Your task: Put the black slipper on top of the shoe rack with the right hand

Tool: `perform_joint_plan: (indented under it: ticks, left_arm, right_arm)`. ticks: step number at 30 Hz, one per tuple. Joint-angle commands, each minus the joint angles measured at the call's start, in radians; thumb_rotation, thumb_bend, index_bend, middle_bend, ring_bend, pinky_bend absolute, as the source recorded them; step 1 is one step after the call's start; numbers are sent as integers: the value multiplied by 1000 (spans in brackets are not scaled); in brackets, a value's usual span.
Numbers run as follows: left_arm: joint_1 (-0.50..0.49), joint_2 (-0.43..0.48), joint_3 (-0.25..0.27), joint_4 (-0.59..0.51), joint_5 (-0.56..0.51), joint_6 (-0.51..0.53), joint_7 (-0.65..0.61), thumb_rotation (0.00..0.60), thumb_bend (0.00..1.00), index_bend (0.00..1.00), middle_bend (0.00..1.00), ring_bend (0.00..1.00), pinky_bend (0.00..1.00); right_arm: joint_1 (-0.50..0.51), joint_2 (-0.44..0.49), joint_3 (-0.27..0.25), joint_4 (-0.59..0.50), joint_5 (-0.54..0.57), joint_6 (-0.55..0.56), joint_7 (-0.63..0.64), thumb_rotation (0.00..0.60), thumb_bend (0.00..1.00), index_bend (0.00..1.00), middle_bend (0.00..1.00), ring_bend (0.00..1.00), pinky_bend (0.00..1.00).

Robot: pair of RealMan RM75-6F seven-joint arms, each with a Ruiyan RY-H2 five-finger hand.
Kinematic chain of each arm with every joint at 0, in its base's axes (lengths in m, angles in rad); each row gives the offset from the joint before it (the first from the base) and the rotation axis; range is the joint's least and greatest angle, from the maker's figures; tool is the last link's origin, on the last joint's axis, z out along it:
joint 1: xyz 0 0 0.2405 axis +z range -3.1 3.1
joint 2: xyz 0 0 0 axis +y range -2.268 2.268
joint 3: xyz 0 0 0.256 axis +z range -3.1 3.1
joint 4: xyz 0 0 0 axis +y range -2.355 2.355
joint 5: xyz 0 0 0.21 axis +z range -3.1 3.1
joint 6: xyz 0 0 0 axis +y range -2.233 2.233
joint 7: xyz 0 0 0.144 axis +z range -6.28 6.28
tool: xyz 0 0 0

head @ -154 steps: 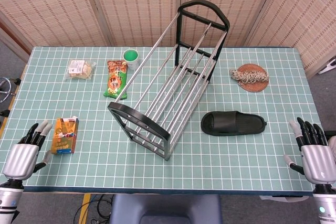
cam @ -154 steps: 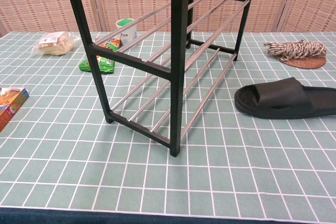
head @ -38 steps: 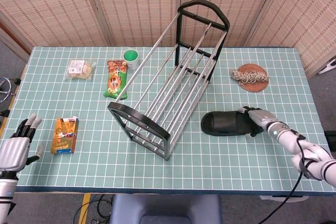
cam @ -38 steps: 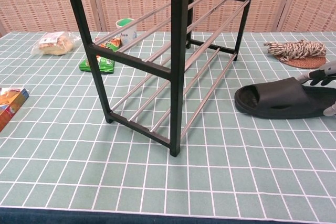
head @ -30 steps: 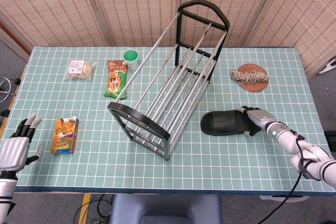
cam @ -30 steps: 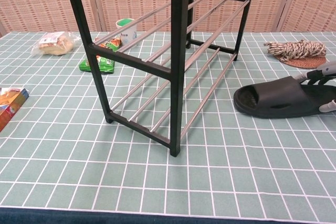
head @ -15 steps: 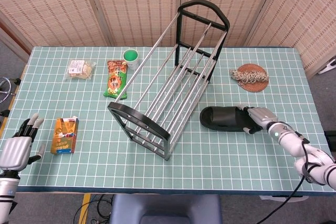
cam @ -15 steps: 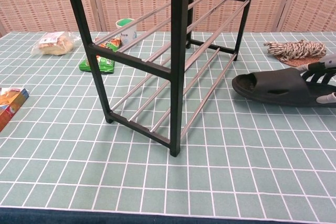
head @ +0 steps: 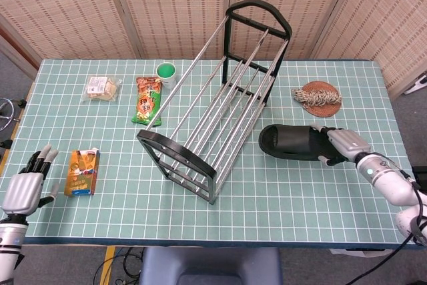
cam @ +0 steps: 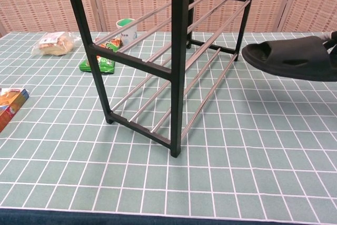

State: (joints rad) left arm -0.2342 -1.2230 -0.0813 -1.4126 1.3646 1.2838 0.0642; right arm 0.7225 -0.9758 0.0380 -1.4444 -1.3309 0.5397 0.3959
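Open table (head: 320, 191) across lower centre and lower right of the head view. Shoe rack (head: 217, 101) blocking the centre, slanting from lower left to upper centre. Black slipper (head: 293, 143) held by right hand (head: 343, 145) right of centre, near the rack. Rope coil (head: 319, 98) upper right. Snack packs (head: 147, 100), cup (head: 166, 71) and carton (head: 82, 172) crowding the left, left hand (head: 25, 190) at lower left

One black slipper (head: 295, 142) and one shoe rack (head: 217, 108) are being shown. Three snack packets (head: 147, 100), one green-lidded cup (head: 166, 71) and one rope coil (head: 317, 97) are being counted.
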Motion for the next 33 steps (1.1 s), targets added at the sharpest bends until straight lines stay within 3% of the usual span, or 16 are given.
perform_joint_plan:
  ticks: [1,14,22,28,33]
  left_arm:
    - [-3,-3,1,3,0,-5,1,600,442,14,0,0,328]
    - [-2,9,0,4,1,-2,-25,600,442,14,0,0,328]
    - [3,36,0,-11,13,9,-63,600,442,14,0,0,328]
    - [11,66,3,-18,41,29,-122,600,442,14,0,0,328]
    - [7,79,7,-16,54,21,-164,600,442,14,0,0,328]
  right_arm:
    - [-12,80,18,-97,62,35,-86,600,484,32,187,243,331]
    - [9,182,65,-263,263,88,-276,600,484,32,187,243,331]
    - [49,174,79,-334,409,136,-399,600,484,32,187,243,331]
    - [93,181,81,-448,550,241,-556,600,484,32,187,243,331]
    - [120,164,93,-481,639,293,-618,600,484,31,187,243,331]
